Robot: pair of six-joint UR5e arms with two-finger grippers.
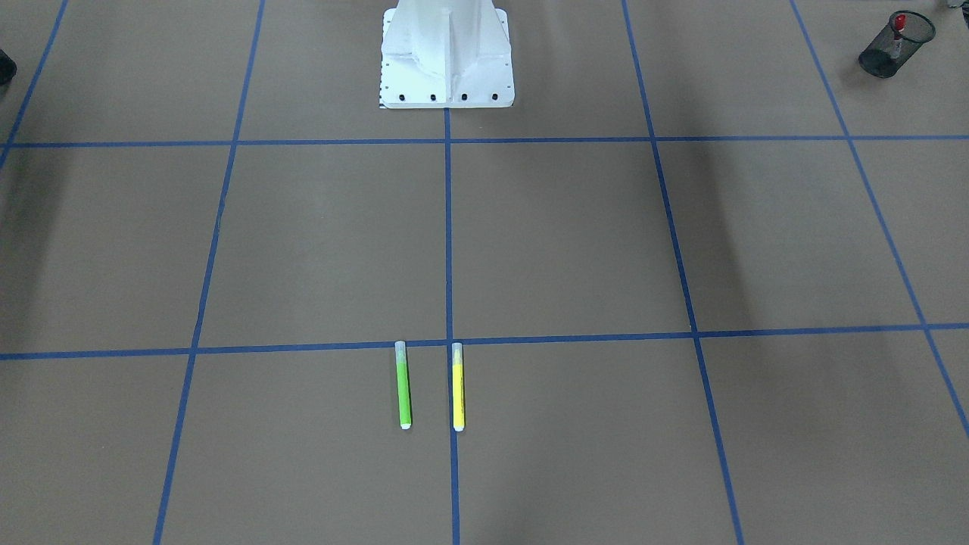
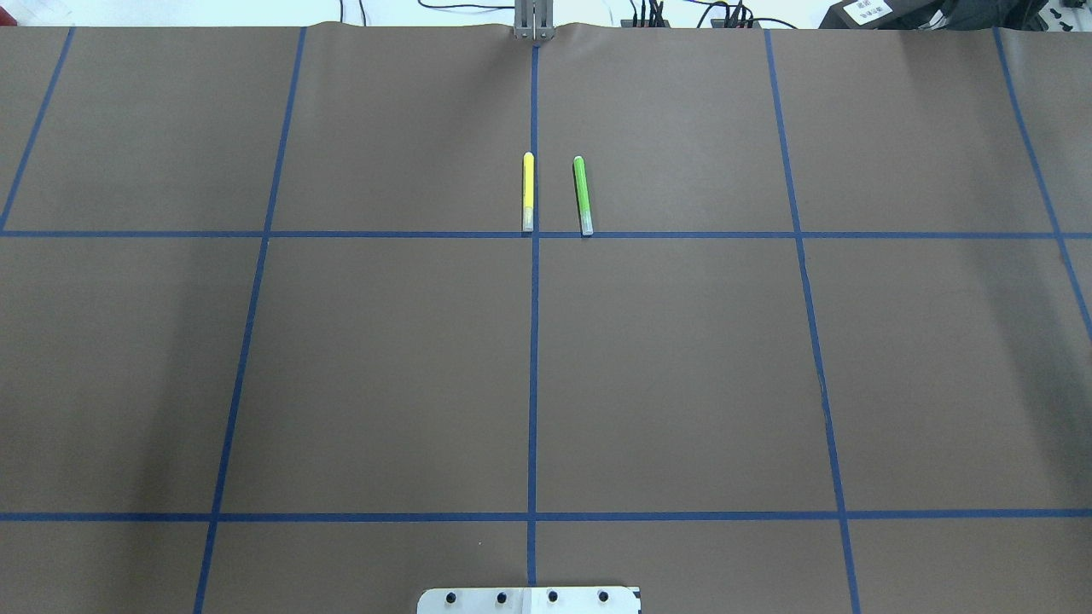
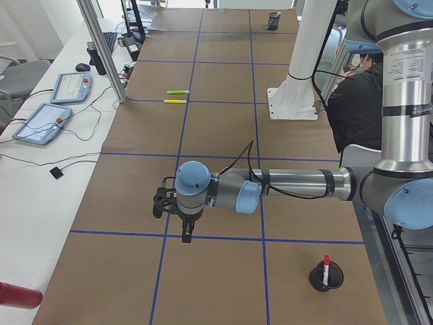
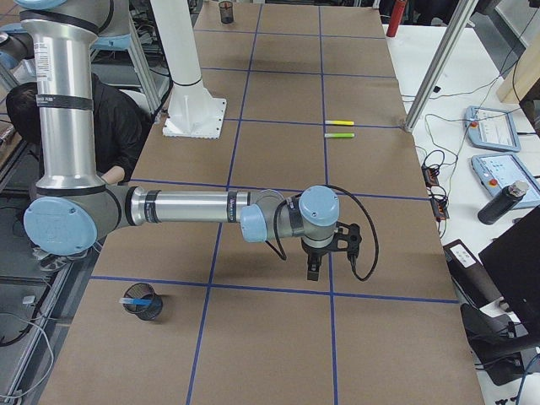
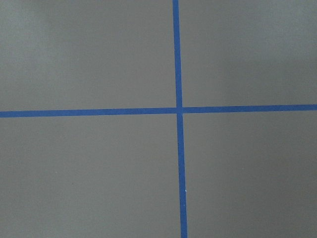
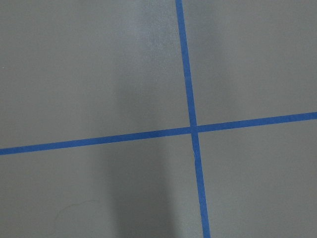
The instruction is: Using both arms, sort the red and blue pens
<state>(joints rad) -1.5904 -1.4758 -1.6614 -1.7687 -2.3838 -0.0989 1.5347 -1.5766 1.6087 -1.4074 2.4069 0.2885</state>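
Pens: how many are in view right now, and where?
4. A green highlighter and a yellow highlighter lie side by side on the table; a red-capped marker stands in the left-end cup; a blue pen sits in the right-end cup. Cups may hide more.

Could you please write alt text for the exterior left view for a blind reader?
The robot's left arm stretches level over a brown table gridded with blue tape, its left gripper pointing down near a tape line. A red-capped marker stands in a black mesh cup nearby; a green highlighter and a yellow highlighter lie farther along.
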